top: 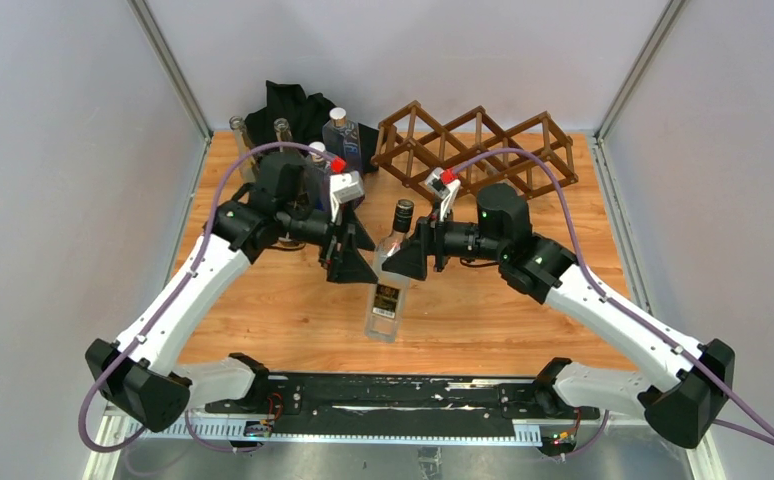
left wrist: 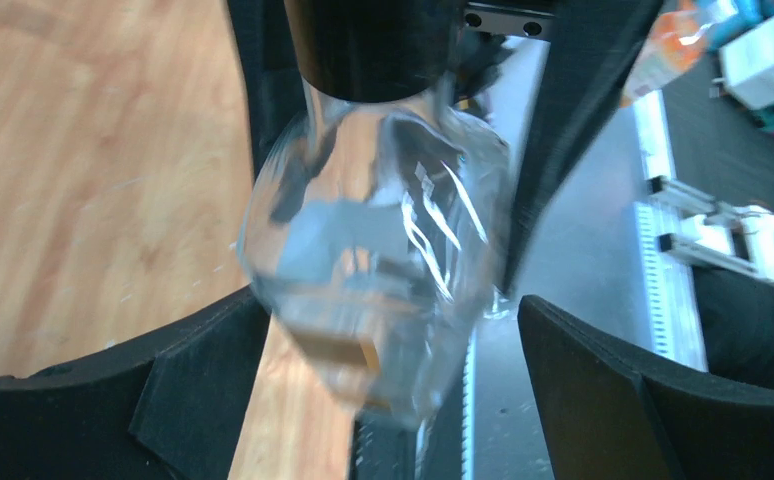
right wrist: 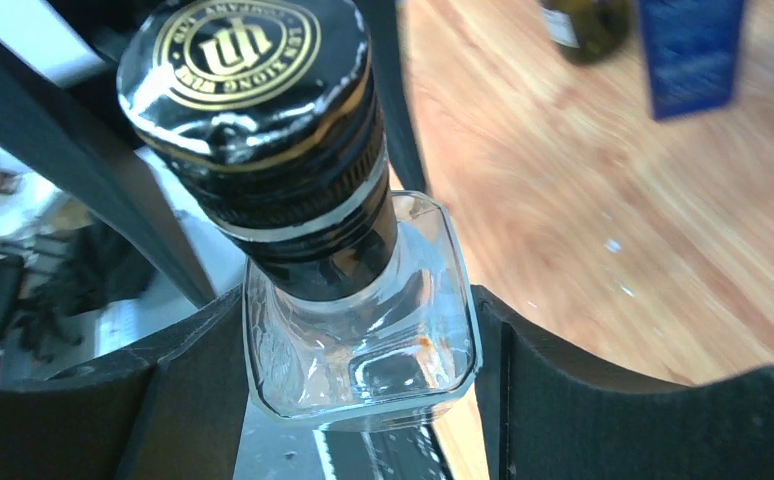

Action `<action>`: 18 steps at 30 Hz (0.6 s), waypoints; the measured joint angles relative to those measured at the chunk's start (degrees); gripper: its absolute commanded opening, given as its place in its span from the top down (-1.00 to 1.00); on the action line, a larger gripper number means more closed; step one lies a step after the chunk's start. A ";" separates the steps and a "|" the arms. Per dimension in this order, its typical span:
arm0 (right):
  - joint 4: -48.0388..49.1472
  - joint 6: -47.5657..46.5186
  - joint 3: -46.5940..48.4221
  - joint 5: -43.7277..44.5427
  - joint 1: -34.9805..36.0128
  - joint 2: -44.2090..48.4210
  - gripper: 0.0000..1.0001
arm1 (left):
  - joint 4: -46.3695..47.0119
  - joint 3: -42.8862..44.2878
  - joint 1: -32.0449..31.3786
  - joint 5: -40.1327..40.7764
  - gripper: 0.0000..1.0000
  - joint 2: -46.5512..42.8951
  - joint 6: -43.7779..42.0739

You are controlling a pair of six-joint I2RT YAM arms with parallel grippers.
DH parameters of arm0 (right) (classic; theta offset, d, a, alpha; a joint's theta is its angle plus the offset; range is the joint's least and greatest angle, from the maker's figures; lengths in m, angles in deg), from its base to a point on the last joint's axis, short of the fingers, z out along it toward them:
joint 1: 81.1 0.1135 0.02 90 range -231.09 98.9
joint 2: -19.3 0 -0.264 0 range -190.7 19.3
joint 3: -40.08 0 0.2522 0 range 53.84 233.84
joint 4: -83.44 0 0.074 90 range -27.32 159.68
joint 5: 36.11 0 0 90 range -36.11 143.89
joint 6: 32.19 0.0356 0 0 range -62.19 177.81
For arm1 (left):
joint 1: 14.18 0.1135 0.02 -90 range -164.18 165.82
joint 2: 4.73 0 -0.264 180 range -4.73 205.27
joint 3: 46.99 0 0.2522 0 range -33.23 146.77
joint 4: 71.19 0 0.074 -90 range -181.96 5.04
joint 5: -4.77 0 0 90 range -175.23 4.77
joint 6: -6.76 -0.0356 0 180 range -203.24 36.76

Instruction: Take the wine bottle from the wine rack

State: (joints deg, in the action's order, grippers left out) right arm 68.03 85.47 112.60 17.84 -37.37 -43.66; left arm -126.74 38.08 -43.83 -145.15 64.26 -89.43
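The wine bottle [top: 391,275] is clear glass with a black and gold cap, which points toward the back of the table. It sits well in front of the dark brown lattice wine rack [top: 478,145] and does not touch it. My right gripper [top: 408,258] holds the bottle's shoulder. In the right wrist view both fingers press the square glass of the bottle [right wrist: 363,340] on either side of the right gripper [right wrist: 358,300]. My left gripper [top: 348,255] stands open beside it. In the left wrist view the bottle [left wrist: 383,250] hangs between the spread fingers of the left gripper [left wrist: 388,310], with a gap at the right finger.
Several other bottles, one with a blue label [top: 341,140], stand by a black cloth [top: 293,110] at the back left. Grey walls close in both sides. A black rail [top: 383,395] runs along the near edge between the arm bases.
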 measured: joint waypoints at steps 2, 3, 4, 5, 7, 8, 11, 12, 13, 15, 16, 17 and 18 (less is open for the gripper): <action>-4.42 -2.45 0.74 4.04 0.00 -0.44 1.00 | -2.14 1.44 3.32 1.55 -1.00 -0.35 -1.44; -5.70 -3.43 1.09 5.75 0.00 -0.76 1.00 | -3.08 2.21 4.74 2.21 -1.00 -0.37 -2.16; -7.39 -4.68 1.81 8.11 -0.09 -1.31 1.00 | -4.81 3.69 7.23 3.19 -1.00 -0.35 -3.10; -8.37 -5.70 2.40 10.08 -0.31 -1.86 1.00 | -6.21 4.96 9.16 4.11 -1.00 -0.28 -3.76; -9.77 -7.85 3.87 13.42 -0.42 -3.21 1.00 | -8.81 7.65 12.72 5.95 -1.00 -0.13 -4.98; -10.21 -9.25 5.16 15.52 -0.55 -4.50 1.00 | -10.01 9.11 14.45 7.06 -1.00 -0.09 -5.62; -10.08 -12.28 8.63 20.15 -0.81 -8.94 1.00 | -12.50 12.63 19.32 11.23 -1.00 -0.09 -6.69; -9.66 -13.18 9.66 21.57 -0.96 -10.60 1.00 | -13.05 13.49 20.70 12.59 -1.00 -0.09 -6.88; -9.20 -13.81 10.36 22.51 -1.11 -11.96 1.00 | -13.42 13.99 21.57 13.53 -1.00 -0.07 -6.93; -7.30 -15.08 12.17 24.65 -1.60 -15.89 1.00 | -14.53 15.41 23.54 16.17 -1.00 -0.04 -6.95; -6.38 -15.43 12.76 25.51 -1.77 -17.49 1.00 | -14.82 15.85 23.85 17.09 -1.00 -0.04 -6.95; -5.33 -15.91 13.79 26.38 -2.05 -19.74 1.00 | -15.06 16.28 23.98 18.03 -1.00 -0.04 -6.91; -4.31 -16.41 14.97 27.19 -2.34 -22.08 1.00 | -15.26 16.70 24.02 18.73 -1.00 -0.04 -6.88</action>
State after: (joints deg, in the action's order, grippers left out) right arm 63.72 69.05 127.57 45.03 -39.71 -65.74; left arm -141.99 54.78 -19.81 -126.42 64.22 -96.32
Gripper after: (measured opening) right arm 0.722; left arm 0.996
